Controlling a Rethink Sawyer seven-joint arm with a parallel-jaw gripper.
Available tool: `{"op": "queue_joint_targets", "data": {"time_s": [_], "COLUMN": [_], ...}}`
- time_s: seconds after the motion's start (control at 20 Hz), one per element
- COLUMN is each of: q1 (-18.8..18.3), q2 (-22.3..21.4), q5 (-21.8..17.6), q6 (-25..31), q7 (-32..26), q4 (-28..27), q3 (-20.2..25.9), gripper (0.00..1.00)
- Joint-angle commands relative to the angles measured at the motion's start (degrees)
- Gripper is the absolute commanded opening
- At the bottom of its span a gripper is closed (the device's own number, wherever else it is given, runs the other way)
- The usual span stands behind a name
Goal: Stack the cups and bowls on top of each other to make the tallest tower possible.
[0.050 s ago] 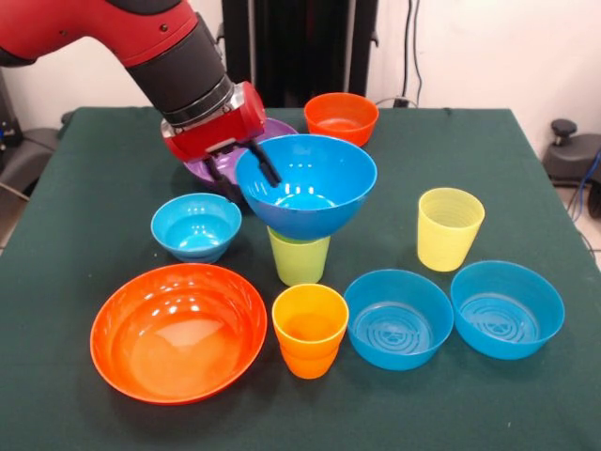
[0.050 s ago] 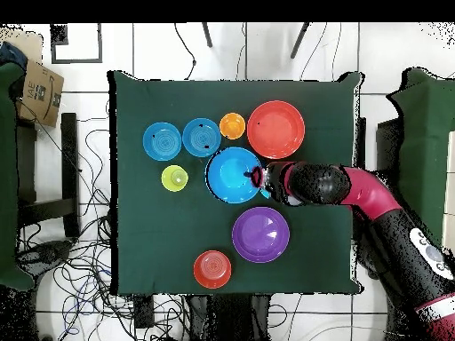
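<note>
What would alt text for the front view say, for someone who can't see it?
A red and black robot arm's gripper is open at the rim of a large blue bowl resting on an upright lime green cup. Around them on the green table sit orange, blue and purple bowls, an orange cup and a pale yellow cup.

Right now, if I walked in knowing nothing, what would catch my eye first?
Probably the red arm's gripper open at the rim of a big blue bowl that sits atop an upright lime green cup at mid-table. Next, the large orange bowl at the front left, with an orange cup beside it. Then the purple bowl, mostly hidden behind the arm in front view.
</note>
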Motion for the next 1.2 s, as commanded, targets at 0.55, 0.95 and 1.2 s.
{"op": "queue_joint_targets", "data": {"time_s": [0.55,0.95,1.2], "q1": [3.56,3.72,3.45], "q2": [3.04,2.20,1.64], "q5": [-1.25,-0.60,0.66], "q6": [-4.83,-3.37,0.26], "q7": [-1.13,-1.23,-3.07], "q4": [0.16,0.12,-0.86], "q3": [-3.38,-3.45,-3.11], "gripper": [1.00,1.00,1.00]}}
